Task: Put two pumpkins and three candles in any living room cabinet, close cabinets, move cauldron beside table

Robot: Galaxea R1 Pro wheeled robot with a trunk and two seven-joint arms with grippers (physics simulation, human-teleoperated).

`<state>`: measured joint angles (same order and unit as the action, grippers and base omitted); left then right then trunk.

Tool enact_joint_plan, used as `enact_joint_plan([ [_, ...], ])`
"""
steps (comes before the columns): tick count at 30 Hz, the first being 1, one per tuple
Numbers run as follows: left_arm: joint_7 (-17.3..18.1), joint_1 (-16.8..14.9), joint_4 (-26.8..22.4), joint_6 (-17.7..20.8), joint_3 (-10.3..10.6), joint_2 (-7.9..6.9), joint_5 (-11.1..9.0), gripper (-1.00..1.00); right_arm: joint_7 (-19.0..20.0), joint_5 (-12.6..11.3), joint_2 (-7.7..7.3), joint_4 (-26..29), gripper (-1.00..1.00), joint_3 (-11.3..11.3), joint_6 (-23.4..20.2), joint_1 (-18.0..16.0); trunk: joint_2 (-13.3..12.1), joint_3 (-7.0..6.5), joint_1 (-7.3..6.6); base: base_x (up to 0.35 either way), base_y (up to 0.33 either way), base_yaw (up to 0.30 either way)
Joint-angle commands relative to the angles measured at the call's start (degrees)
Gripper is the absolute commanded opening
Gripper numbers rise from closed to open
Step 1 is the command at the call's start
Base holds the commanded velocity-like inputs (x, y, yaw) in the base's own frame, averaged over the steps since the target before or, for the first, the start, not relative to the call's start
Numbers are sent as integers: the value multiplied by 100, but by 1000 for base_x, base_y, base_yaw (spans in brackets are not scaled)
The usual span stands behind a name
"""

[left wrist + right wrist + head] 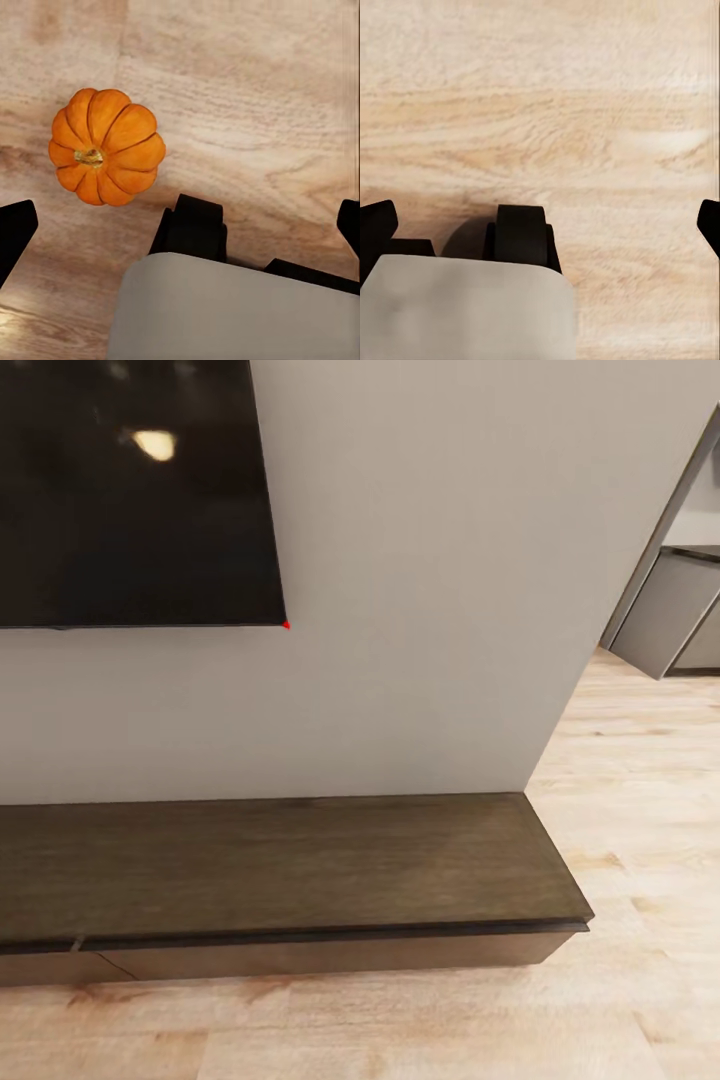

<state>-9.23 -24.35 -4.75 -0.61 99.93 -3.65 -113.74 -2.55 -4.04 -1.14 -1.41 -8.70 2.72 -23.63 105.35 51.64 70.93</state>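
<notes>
Evidently the step in hand is fetching a pumpkin for the cabinet (290, 865), whose dark top runs across the lower half of the head view with its fronts apparently shut; I would open a drawer before carrying anything over. At upper left hangs a black screen (130, 490), and grey units (668, 610) stand at far right. Only the left wrist view gives the pumpkin (106, 147), lying stem-up on the wood floor (247, 112) in the frame's upper left, apart from the left gripper (180, 225), whose fingers stand wide and empty. The right gripper (540, 225) is equally spread, holding nothing, over bare boards.
</notes>
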Motion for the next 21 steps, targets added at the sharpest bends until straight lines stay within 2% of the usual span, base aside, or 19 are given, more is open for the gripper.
enact_joint_plan([
  [1,0,0,0,0,0,-2,0,100,0,0,0,0,100,0,0,-1,0,0,0,198,-208,0],
  [9,0,0,1,0,1,-4,1,100,0,0,0,-2,100,0,4,0,0,3,0,224,-230,14],
  [15,0,0,8,0,1,-10,-5,100,0,2,0,0,100,0,9,1,0,36,0,187,-199,179],
  [21,0,0,12,0,1,-13,-8,100,0,7,0,-2,100,0,9,5,0,75,0,21,-30,210],
])
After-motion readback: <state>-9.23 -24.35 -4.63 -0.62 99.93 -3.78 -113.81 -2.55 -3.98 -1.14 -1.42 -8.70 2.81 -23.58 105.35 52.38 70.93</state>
